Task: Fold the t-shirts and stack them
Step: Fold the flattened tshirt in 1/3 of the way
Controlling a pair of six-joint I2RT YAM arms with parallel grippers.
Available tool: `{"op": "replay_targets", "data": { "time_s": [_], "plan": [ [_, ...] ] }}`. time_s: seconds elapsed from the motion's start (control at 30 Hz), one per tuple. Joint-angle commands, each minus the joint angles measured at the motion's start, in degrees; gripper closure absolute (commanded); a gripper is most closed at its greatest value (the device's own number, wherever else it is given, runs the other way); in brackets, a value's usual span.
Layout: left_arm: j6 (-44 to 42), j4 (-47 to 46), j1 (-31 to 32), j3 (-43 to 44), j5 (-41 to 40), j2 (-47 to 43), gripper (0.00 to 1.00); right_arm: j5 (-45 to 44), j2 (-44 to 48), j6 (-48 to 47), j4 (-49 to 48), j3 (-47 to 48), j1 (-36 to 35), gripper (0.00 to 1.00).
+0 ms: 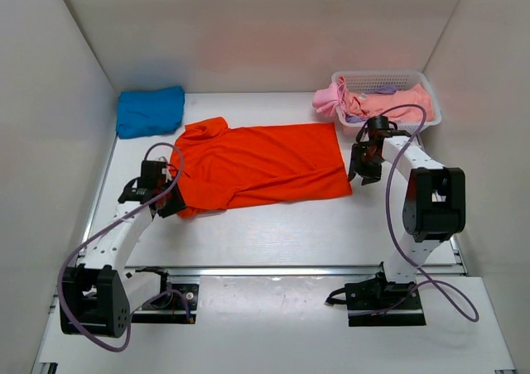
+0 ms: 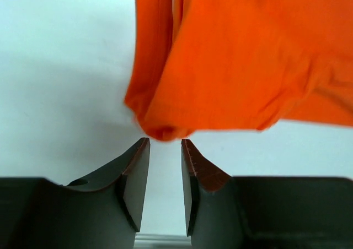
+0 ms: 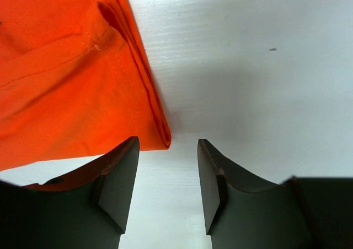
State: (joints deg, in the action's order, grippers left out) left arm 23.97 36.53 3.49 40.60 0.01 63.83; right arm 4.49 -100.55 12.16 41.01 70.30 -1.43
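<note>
Beyond the right end effector (image 1: 362,172), at the far corner of the bench (image 1: 273,233), you have a white lattice basket (image 1: 364,81). It holds crumpled pale pink t-shirts (image 1: 397,103) and a scrap of lilac cloth (image 1: 383,88). One pink piece hangs over the rim on the side facing the other arm. Well beyond the left end effector (image 1: 171,207), a folded bright blue t-shirt (image 1: 150,111) sits against the back wall. Plain white walls close off three sides. Nothing stands between either end effector and the cloth beside it.

Between the two end effectors, a bright orange-red t-shirt (image 1: 265,163) lies flat across the bench as a broad band. Its uneven, bunched end is towards the left end effector and its straight edge towards the right one. The cloth is mostly smooth.

Your left end effector's jaws stand slightly apart with nothing between them. A rounded fold of orange cloth lies just past its fingertips (image 2: 142,147). Your right end effector's jaws are spread wider and also hold nothing. The layered corner of the shirt's edge sits just beside one fingertip (image 3: 129,147), and bare white bench shows in the gap.
</note>
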Motion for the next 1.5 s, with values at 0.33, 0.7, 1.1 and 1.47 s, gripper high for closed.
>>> {"op": "replay_targets", "data": {
  "time_s": [0.33, 0.7, 1.1, 1.47],
  "plan": [
    [9.2, -3.7, 4.1, -7.8, 0.1, -4.0, 0.52, 1.9, 2.5, 2.2, -3.9, -1.7, -1.7, 0.55],
    [8.9, -9.9, 4.3, -6.8, -5.3, 3.7, 0.57, -1.2, 0.0, 4.0, -5.8, -3.7, -1.3, 0.48],
    [4.5, -9.9, 3.0, -4.9, -6.7, 5.2, 1.0, -0.9, -4.2, 6.1, -3.8, -4.9, -2.9, 1.0],
    [-2.4, -5.0, 0.8, -0.7, -7.5, 4.3, 1.0, -5.5, 7.5, 6.8, 1.9, -15.0, -0.6, 0.99]
  ]
}}
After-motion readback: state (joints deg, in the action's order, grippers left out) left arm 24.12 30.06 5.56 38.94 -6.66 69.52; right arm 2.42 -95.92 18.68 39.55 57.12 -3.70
